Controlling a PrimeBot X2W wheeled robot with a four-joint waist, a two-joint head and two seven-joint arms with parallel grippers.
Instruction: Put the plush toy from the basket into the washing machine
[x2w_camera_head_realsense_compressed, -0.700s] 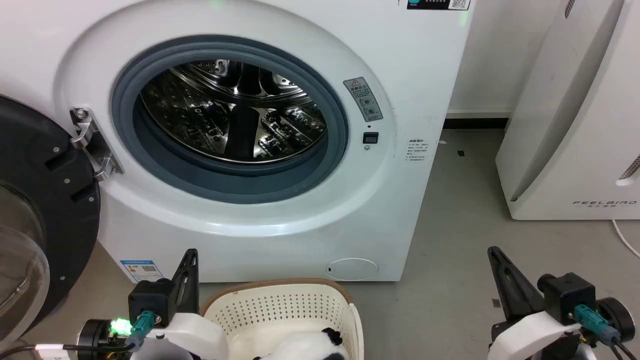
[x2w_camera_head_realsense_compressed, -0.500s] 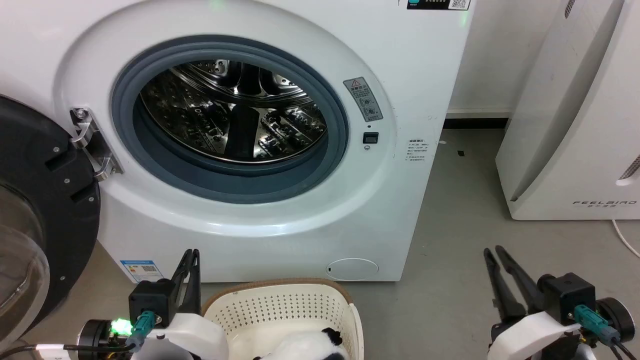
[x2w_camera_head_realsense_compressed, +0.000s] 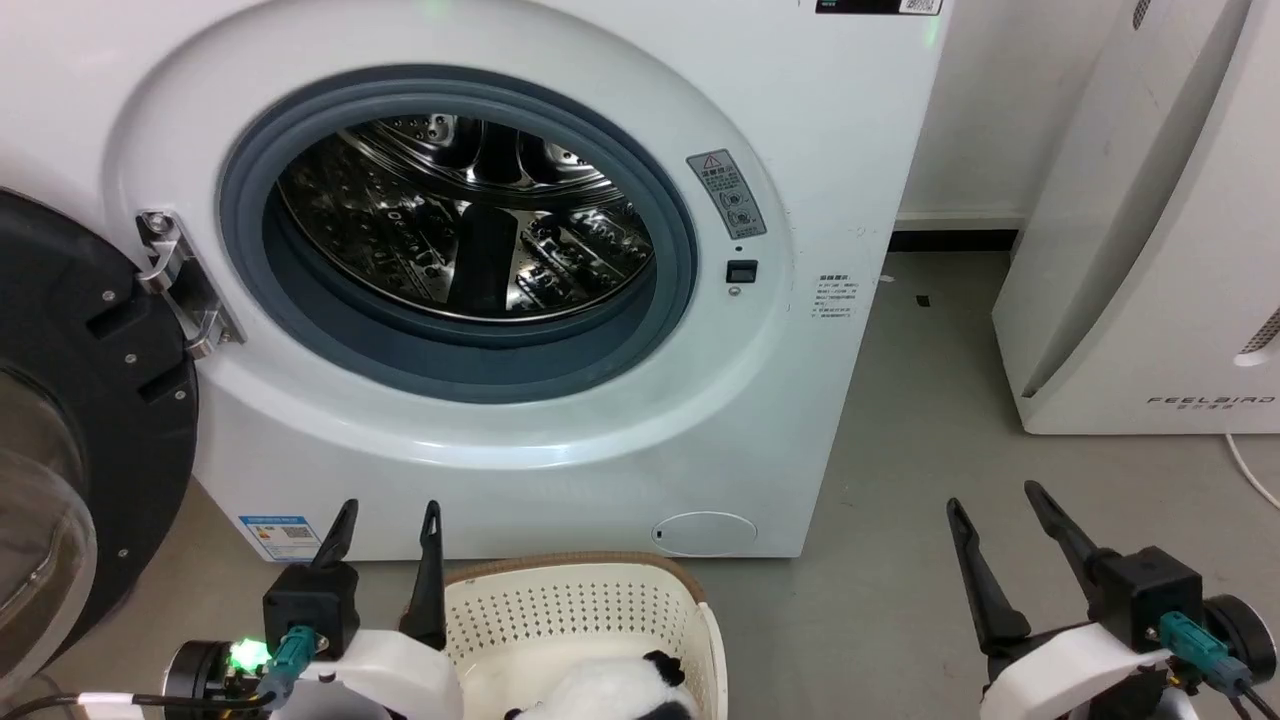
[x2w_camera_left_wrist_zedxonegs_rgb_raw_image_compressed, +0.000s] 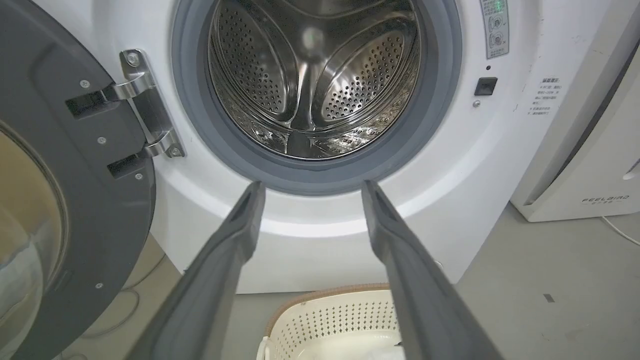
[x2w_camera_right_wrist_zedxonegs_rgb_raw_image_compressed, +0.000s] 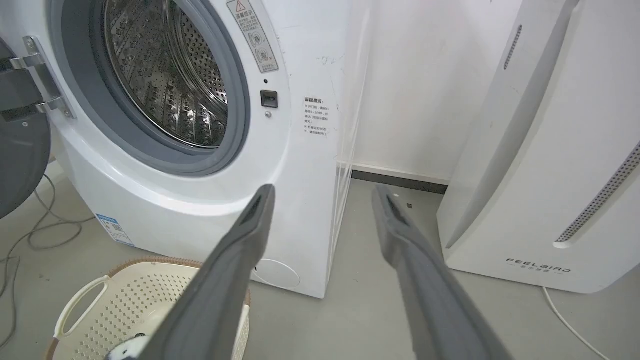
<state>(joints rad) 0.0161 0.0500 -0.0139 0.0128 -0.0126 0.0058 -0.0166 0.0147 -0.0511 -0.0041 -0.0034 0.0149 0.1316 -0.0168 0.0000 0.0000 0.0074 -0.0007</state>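
Note:
The white washing machine (x2w_camera_head_realsense_compressed: 800, 140) stands ahead, its grey-gasketed porthole showing the steel drum (x2w_camera_head_realsense_compressed: 460, 220), with the black-framed door (x2w_camera_head_realsense_compressed: 80, 400) swung open to the left. The cream basket (x2w_camera_head_realsense_compressed: 580, 610) with a brown rim sits on the floor before it. Inside lies the black-and-white panda plush (x2w_camera_head_realsense_compressed: 610, 690), cut off by the bottom edge. My left gripper (x2w_camera_head_realsense_compressed: 385, 518) stands open beside the basket's left end, fingers pointing up at the machine (x2w_camera_left_wrist_zedxonegs_rgb_raw_image_compressed: 320, 235). My right gripper (x2w_camera_head_realsense_compressed: 995, 498) is open over bare floor to the right, holding nothing. The right wrist view catches the basket (x2w_camera_right_wrist_zedxonegs_rgb_raw_image_compressed: 130, 300) and a bit of plush (x2w_camera_right_wrist_zedxonegs_rgb_raw_image_compressed: 125, 347).
A white FEELBIRD appliance (x2w_camera_head_realsense_compressed: 1150, 250) stands at the right, close to the machine, with a white cable (x2w_camera_head_realsense_compressed: 1250, 470) on the floor beside it. Grey cables (x2w_camera_right_wrist_zedxonegs_rgb_raw_image_compressed: 45, 235) lie on the floor left of the machine. Grey floor (x2w_camera_head_realsense_compressed: 900, 450) runs between the two appliances.
Both grippers have opened from shut: the fingers of each have spread apart. The head view has shifted slightly downward.

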